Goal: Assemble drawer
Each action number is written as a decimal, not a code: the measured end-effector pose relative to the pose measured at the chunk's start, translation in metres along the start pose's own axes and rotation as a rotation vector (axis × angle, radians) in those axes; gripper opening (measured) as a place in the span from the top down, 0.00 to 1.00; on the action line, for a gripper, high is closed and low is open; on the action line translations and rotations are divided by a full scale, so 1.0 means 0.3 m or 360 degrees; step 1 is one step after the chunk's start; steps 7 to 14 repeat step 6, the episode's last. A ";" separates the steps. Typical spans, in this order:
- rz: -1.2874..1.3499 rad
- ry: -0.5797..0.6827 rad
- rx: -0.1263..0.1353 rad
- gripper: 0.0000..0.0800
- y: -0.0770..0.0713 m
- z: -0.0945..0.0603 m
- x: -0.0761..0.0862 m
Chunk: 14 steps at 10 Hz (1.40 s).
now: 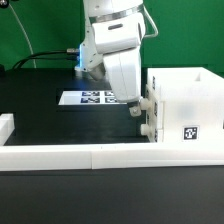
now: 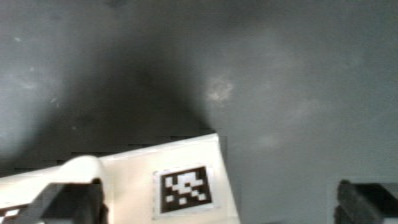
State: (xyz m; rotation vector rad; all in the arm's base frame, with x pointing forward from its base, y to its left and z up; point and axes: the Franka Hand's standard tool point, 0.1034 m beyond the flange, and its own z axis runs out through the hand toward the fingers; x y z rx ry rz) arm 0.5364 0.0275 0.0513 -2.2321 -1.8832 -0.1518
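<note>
Drawer shell (image 1: 183,108) stood on your dark counter (image 1: 40,110); its tagged corner (image 2: 169,178) lay beneath. Your fingers (image 2: 368,198) were spread wide, holding nothing.

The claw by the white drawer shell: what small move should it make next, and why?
Probably shift the claw sideways onto the drawer shell. In the wrist view its fingers stand apart holding nothing, and a tagged white edge lies between them, off-centre.
</note>
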 end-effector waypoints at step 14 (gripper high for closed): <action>0.0024 -0.0002 0.0001 0.19 0.001 -0.001 -0.021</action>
